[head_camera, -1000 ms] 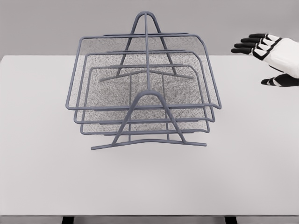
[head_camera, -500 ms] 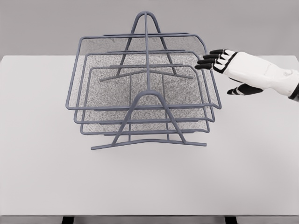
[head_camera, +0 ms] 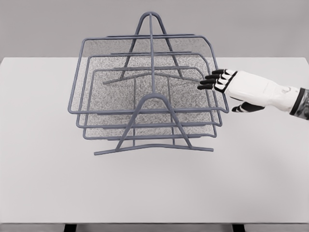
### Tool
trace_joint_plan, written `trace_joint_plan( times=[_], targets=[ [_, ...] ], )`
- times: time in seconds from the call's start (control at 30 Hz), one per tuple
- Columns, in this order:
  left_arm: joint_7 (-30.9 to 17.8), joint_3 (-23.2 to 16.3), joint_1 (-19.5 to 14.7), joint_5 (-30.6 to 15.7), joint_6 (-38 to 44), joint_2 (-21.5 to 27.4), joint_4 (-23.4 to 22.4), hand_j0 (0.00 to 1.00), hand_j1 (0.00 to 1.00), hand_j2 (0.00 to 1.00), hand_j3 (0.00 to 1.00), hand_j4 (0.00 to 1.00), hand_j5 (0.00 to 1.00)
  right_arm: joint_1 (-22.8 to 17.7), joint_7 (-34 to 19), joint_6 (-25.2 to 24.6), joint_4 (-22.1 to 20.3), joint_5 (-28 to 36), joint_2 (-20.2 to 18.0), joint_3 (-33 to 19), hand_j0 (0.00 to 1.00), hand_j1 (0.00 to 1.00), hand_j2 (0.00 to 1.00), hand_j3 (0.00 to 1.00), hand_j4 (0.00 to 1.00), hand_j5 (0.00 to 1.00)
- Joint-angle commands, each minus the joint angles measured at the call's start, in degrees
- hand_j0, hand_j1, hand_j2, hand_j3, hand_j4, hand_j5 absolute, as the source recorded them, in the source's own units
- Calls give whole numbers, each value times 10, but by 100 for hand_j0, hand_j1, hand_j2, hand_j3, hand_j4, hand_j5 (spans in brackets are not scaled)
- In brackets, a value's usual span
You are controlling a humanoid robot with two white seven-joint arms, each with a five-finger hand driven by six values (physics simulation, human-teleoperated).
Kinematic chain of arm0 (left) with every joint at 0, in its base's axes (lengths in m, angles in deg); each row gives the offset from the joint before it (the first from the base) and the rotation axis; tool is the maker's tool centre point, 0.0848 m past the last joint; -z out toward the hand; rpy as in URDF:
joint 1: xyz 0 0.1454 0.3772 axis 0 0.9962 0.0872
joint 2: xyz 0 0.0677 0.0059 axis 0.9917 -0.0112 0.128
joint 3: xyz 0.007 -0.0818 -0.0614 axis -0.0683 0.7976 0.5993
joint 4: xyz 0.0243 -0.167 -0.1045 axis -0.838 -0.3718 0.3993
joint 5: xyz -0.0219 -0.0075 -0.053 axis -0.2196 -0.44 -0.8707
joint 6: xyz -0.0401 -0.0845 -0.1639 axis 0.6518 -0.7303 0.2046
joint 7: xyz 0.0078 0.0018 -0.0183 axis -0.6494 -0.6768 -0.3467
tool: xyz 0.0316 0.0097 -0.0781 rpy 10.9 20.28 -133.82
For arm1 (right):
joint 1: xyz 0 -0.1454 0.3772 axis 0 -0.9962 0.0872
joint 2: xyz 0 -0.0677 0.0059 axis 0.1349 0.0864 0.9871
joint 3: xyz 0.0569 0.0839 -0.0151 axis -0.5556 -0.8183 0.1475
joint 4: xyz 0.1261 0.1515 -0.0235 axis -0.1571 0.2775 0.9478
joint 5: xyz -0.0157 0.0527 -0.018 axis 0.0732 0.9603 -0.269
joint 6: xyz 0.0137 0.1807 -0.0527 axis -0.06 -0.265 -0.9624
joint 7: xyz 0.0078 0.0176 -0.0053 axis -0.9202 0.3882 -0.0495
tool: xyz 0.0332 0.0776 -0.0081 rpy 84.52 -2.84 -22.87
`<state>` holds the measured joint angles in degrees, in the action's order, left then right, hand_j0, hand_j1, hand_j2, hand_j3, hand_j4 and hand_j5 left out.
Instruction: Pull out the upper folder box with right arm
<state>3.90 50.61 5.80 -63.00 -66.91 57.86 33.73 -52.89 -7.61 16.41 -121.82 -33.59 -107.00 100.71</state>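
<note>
A grey wire rack (head_camera: 153, 147) stands in the middle of the white table and carries three stacked mesh trays. The upper tray (head_camera: 145, 110) is the widest, with its front rim toward me and its right rim beside my hand. My right hand (head_camera: 223, 92) comes in from the right, white with black fingers. Its fingers are stretched out flat, with the fingertips (head_camera: 203, 83) reaching over the upper tray's right rim. The thumb hangs lower, outside the rim. The hand holds nothing. The left arm is out of sight.
The white table (head_camera: 48, 183) runs to its front edge at the bottom of the picture. The rack's A-shaped end frames (head_camera: 155, 104) rise at the front and back of the trays. A grey wall stands behind.
My right hand has travelled left and down from the far right of the table to the upper tray's right rim, fingers still extended. The rack and trays have not moved.
</note>
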Motion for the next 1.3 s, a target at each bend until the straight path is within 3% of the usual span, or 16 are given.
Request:
trace_joint_plan(
  times=[0.0, 1.0, 1.27],
  targets=[
    [0, 1, 1, 0, 0, 0, 0, 100, 100, 100, 100, 100, 100, 0, 0, 0, 0, -5, -1, 1, 100, 100, 100, 100, 100, 100],
    [0, 0, 1, 0, 0, 0, 0, 100, 100, 100, 100, 100, 100, -6, 2, 0, 3, 2, -83, -4, 100, 100, 100, 100, 100, 100],
    [0, 0, 1, 0, 0, 0, 0, 100, 100, 100, 100, 100, 100, -9, 2, 0, 19, 2, -88, -5, 100, 100, 100, 100, 100, 100]
  ],
)
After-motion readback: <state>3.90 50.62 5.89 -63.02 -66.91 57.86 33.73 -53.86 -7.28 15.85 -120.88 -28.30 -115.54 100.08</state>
